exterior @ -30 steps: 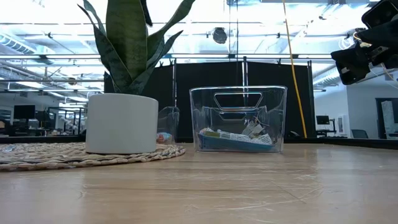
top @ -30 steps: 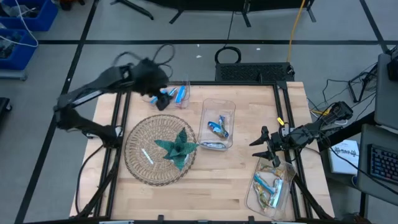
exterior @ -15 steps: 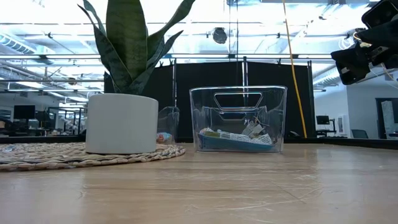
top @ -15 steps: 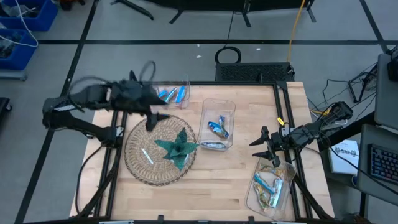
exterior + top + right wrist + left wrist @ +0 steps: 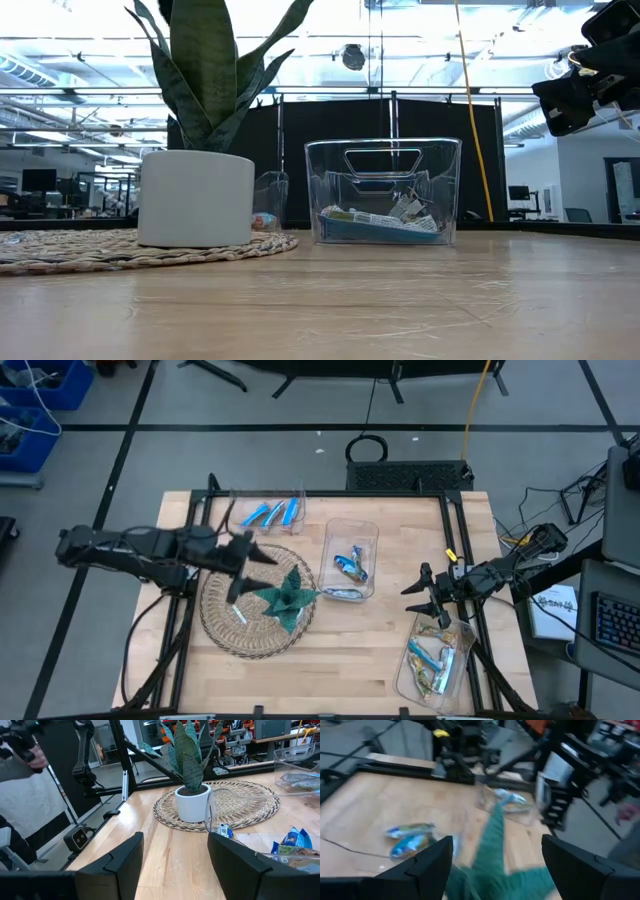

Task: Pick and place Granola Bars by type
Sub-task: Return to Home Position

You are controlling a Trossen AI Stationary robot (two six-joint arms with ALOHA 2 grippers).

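Blue-wrapped granola bars lie in three clear bins: a far-left bin (image 5: 270, 512), a middle bin (image 5: 350, 560) and a near-right bin (image 5: 435, 660). One pale slim bar (image 5: 237, 612) lies on the woven mat (image 5: 225, 635), beside the teal plant (image 5: 285, 598). My left gripper (image 5: 245, 565) hangs open and empty over the mat's far-left part, just left of the plant. In the left wrist view it (image 5: 495, 870) looks past the plant (image 5: 490, 845) to the middle bin's bars (image 5: 410, 837). My right gripper (image 5: 425, 595) waits open near the table's right edge, above the near-right bin.
The low view shows the plant's white pot (image 5: 195, 198) on the mat and the middle bin (image 5: 382, 190) behind bare wood. Black frame rails run along the table's left and right edges. A person's grey sleeve (image 5: 20, 795) shows beyond the table's near side.
My left gripper has swung from over the far-left bin toward the table's near edge and now hangs over the woven mat. Its arm has drawn back toward the left. The right arm and the bars in the bins have stayed put.
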